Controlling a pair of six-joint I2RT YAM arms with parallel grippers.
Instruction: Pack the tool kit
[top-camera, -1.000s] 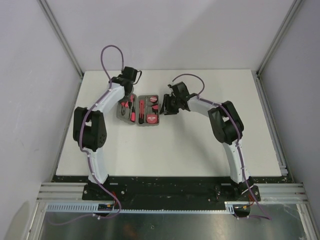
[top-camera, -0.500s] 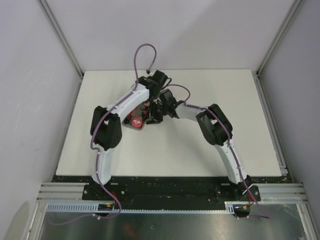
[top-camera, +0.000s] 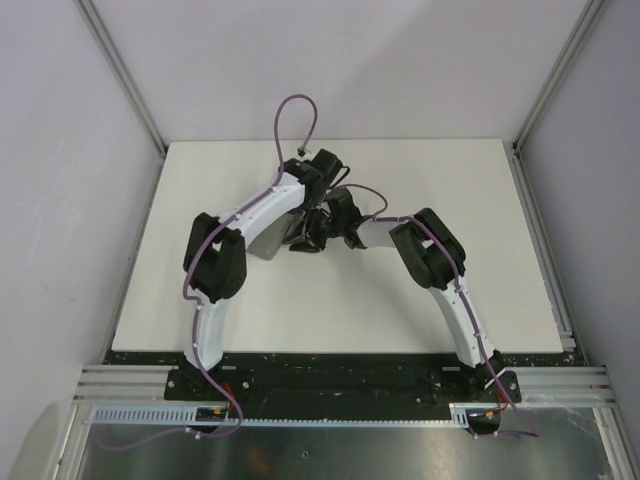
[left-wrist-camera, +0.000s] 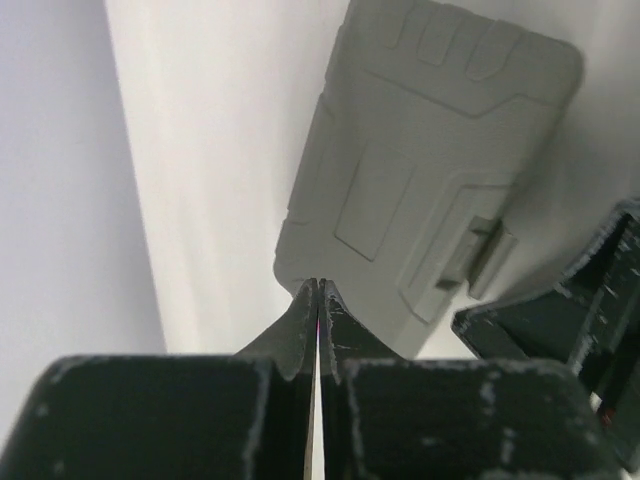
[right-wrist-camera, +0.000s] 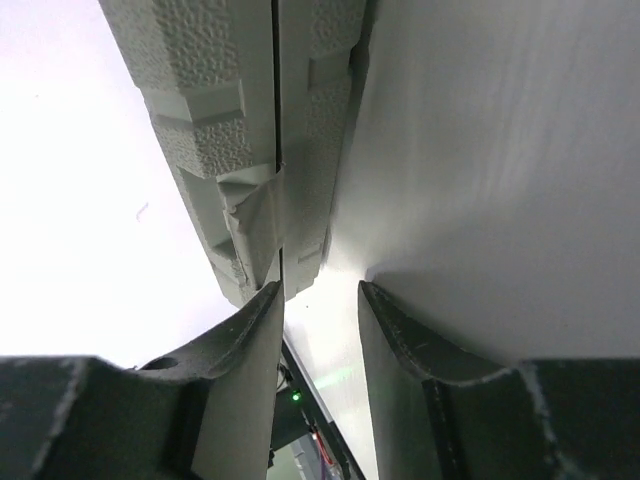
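The tool kit is a grey case (left-wrist-camera: 430, 170), lying closed on the white table, so its tools are hidden inside. In the top view only a grey strip of the case (top-camera: 266, 240) shows beside my left arm. My left gripper (left-wrist-camera: 318, 288) is shut with nothing in it, its tips above the lid. In the right wrist view the case stands edge-on, with its seam and latch (right-wrist-camera: 252, 215) showing. My right gripper (right-wrist-camera: 320, 295) is open at the latch side. Its left finger (right-wrist-camera: 262, 310) touches the case edge, and its other finger (right-wrist-camera: 385, 320) is over bare table.
Both arms meet closely at the case in the middle of the white table (top-camera: 420, 180). My right gripper's dark fingers (left-wrist-camera: 560, 320) show just right of the case. Grey walls enclose the table on three sides.
The case lay open with red tools showing; now it is closed. My left arm swung right over it, and my right gripper moved left to the case's edge.
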